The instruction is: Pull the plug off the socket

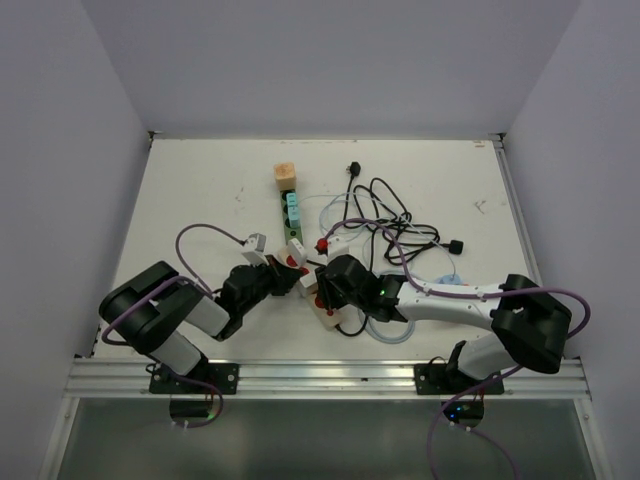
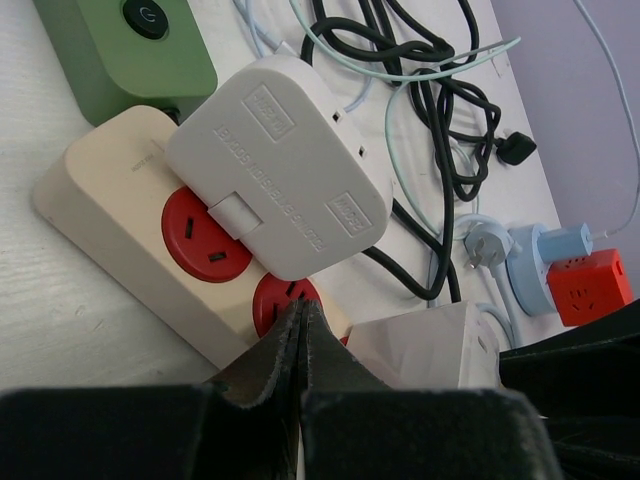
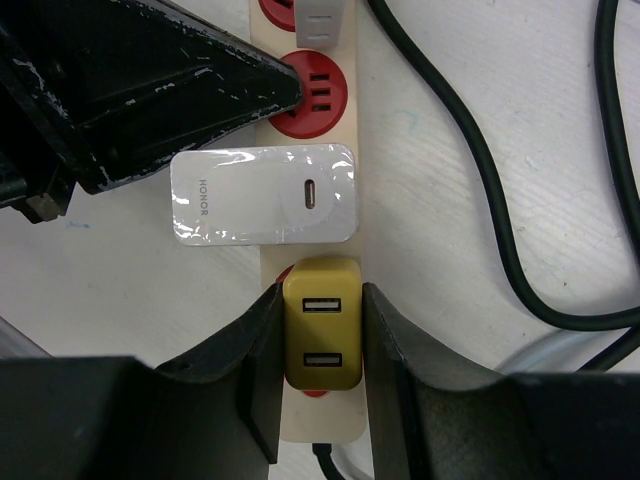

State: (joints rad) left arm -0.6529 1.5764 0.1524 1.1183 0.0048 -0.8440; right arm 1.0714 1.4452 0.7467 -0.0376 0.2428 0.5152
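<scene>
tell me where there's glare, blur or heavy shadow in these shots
Right wrist: sheen on the film over the white charger; the yellow plug is sharp, and the right gripper clamped on it is dark with little detail. Left wrist: lettering on the white adapter is crisp, while the shut left gripper is near-black and slightly soft. Top external: even light, faint shadows.

White surface [image 1: 200, 190], a few small dark scuffs. Plain pale lilac-grey walls box it in: back wall [image 1: 330, 60], left wall [image 1: 50, 180], right wall [image 1: 590, 120]. Metal rail [image 1: 330, 377] along the near edge, dark grey panel [image 1: 330, 440] below it. Soft, even light.
</scene>
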